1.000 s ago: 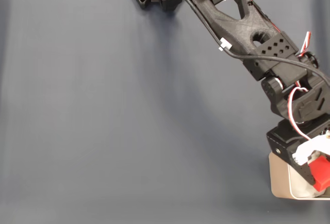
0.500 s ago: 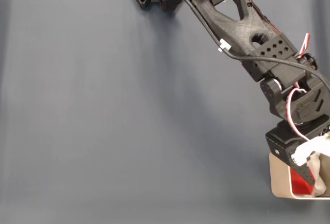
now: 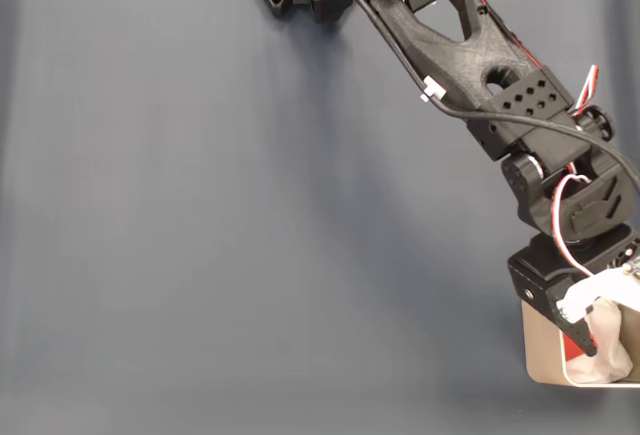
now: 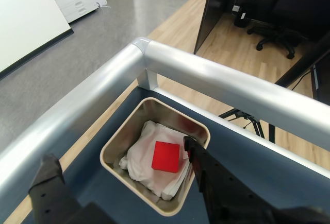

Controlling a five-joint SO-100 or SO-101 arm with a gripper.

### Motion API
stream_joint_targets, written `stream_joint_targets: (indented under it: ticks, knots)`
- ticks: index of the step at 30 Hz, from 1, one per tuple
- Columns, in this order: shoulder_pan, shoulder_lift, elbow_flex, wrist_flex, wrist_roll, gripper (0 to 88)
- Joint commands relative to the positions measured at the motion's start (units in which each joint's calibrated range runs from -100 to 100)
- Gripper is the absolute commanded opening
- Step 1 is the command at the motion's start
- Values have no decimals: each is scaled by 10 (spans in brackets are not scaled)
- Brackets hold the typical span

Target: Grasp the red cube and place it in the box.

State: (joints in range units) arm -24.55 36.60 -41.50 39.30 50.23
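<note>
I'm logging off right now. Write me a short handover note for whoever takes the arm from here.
Gripper: open, holding nothing, poised above the box.
Red cube: lying flat on the white padding inside the box, clear of both fingers.
Box: at the table corner beside the metal rail, at the lower right in the fixed view.
Done: cube released into the box.
Left: probably just pull the arm back from the box.

- Bench point(image 3: 220, 235): flat surface covered in plain dark blue-grey, edged by a rounded silver metal rail point(image 4: 216, 80) in the wrist view.
- Box point(image 4: 116, 144): rests directly on the bench, in the corner just beside the rail.
</note>
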Motion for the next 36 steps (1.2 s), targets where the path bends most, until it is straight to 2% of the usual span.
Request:
stream_joint_targets:
  ticks: [1,36]
  knots:
    - [6,-12,-44,-4,5,536]
    - [8,-12,-38,-23,-6,533]
